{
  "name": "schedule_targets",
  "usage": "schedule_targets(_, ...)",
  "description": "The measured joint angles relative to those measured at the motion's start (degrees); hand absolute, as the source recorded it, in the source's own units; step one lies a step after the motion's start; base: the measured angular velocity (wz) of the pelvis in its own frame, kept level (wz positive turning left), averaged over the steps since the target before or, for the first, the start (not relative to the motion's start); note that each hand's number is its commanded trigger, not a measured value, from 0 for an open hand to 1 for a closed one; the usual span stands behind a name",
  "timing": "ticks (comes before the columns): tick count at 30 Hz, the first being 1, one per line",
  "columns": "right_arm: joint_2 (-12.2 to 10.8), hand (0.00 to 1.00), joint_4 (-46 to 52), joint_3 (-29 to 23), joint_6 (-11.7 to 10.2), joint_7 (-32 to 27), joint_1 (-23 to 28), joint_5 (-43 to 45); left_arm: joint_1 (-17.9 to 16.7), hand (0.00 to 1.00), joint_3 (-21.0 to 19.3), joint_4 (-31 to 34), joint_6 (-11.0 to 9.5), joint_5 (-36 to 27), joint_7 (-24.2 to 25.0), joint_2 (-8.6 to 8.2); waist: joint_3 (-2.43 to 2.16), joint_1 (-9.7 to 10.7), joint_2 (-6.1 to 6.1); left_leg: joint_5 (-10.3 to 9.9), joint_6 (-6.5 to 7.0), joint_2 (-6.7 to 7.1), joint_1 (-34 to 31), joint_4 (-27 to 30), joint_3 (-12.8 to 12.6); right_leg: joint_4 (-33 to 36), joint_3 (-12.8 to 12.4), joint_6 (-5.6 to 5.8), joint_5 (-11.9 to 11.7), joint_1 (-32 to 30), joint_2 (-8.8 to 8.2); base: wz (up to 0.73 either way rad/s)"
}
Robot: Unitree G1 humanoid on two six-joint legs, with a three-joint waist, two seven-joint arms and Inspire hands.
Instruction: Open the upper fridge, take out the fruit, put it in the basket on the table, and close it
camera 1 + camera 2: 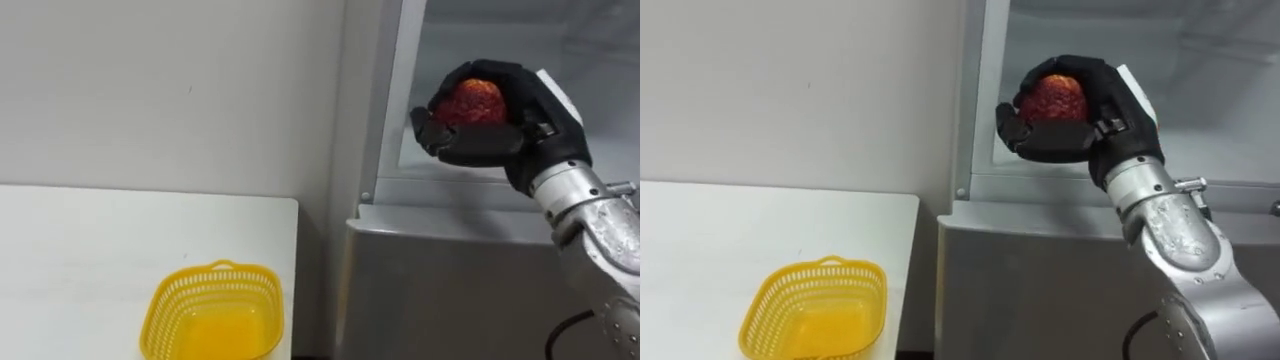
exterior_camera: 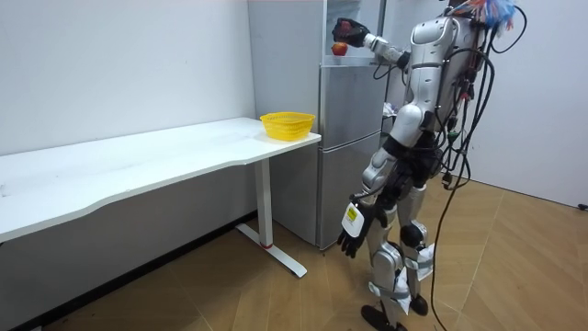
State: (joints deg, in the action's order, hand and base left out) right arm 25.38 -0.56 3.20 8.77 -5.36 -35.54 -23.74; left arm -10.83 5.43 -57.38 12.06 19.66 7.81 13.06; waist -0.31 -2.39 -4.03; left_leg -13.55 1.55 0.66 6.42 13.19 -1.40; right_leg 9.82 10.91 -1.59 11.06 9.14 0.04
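The basket [image 1: 213, 312] sits on the table's [image 1: 80, 250] right end, beside the fridge [image 1: 450, 290].

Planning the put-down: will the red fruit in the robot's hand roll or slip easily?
The red fruit looks round, so it would probably roll on a flat surface. The right hand curls round it fully, so it seems firm and light. The yellow basket would likely stop it.
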Motion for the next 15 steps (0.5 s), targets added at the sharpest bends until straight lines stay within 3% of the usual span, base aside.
schedule_targets(3,-3.08,1.0,5.18,-0.38,-0.01,-2.18,1.8,2.54,-0.03,0.0,0.28,0.0,-0.06,-0.01,-0.15,-0.09,0.13,0.68,0.04,-0.05,0.02,-0.04,-0.58,0.05,-0.08,0.13,-0.14,-0.09,-0.07,-0.55,0.08,-0.01)
schedule_targets(7,-3.73,1.0,10.39,-0.4,-0.75,-4.46,2.58,7.94,0.19,0.0,0.28,0.03,-1.36,-0.02,-0.36,-0.61,0.26,0.67,0.62,-0.06,0.05,-0.06,-1.2,0.41,-0.27,0.99,-0.64,-0.13,-0.1,-1.91,0.07,-0.05)
schedule_targets(15,-4.18,1.0,15.39,-0.45,-6.58,-10.63,2.62,22.57,0.26,0.0,0.38,-0.55,-4.93,-0.14,-1.48,-0.71,0.18,0.66,2.37,-0.03,0.04,-0.14,-1.75,0.31,-0.31,0.82,-0.62,-0.14,-0.11,-2.41,0.14,0.0)
